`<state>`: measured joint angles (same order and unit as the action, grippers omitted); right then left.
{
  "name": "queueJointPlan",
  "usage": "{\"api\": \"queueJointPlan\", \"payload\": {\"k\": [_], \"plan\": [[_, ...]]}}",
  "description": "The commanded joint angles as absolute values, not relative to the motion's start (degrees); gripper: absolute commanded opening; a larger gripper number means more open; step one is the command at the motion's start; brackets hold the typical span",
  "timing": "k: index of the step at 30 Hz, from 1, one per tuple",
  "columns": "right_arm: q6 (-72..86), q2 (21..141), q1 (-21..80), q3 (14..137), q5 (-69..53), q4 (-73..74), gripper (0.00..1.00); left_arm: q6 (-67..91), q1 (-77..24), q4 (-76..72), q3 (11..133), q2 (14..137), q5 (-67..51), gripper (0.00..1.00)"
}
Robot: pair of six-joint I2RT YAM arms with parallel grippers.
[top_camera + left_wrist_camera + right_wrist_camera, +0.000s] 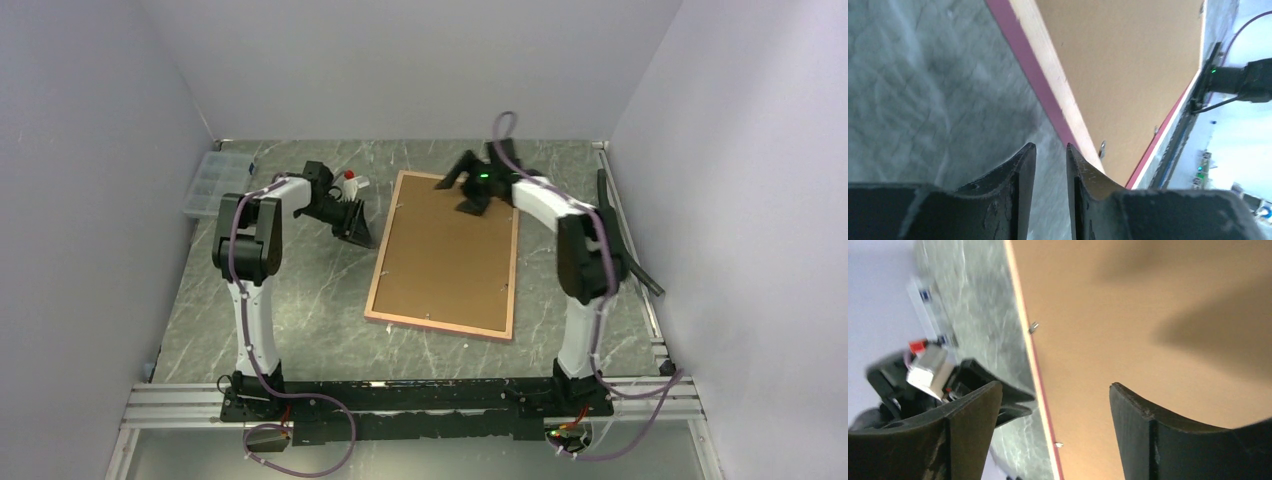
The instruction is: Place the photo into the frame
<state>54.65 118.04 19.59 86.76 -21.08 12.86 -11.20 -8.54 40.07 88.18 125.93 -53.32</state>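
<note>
Brown backing board [447,250] in face-down frame [440,327].
Left end effector [358,235] beside frame's left rail, slightly parted, empty; right end effector [458,195] above its far end, spread wide.

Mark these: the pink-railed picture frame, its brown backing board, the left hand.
Pink-railed rectangular picture frame [437,327]: top view, on its near rail.
Plain brown backing board [445,255]: top view, middle of the board.
Left hand [1050,148]: left wrist view, midway between its fingertips.

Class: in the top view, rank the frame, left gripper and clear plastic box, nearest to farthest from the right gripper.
1. The frame, directly under the right gripper.
2. The left gripper, left of the frame.
3. The clear plastic box, at the far left.
</note>
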Motion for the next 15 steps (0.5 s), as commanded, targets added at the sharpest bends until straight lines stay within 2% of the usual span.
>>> {"api": "queueJointPlan", "payload": {"k": [1, 3, 4, 7, 15], "plan": [[48.15, 104.11, 8.19, 77.03, -12.75, 15.53, 0.89, -19.22, -8.81, 44.68, 84.84, 120.72, -48.8, 0.34], [45.71, 101.88, 4.37, 74.04, -8.51, 16.98, 0.98, -20.85, -9.77, 44.98, 83.16, 120.52, -47.64, 0.32], [45.07, 101.84, 2.66, 73.28, -8.0, 17.08, 1.0, -21.15, -10.24, 44.72, 82.2, 120.36, -47.22, 0.31], [44.28, 105.12, -1.48, 73.22, -9.62, 16.37, 1.0, -22.29, -12.09, 43.55, 79.08, 119.45, -45.38, 0.28], [45.87, 119.3, -0.59, 84.48, -19.13, 14.24, 1.0, -24.95, -14.36, 43.59, 74.87, 117.8, -45.29, 0.21]]}}
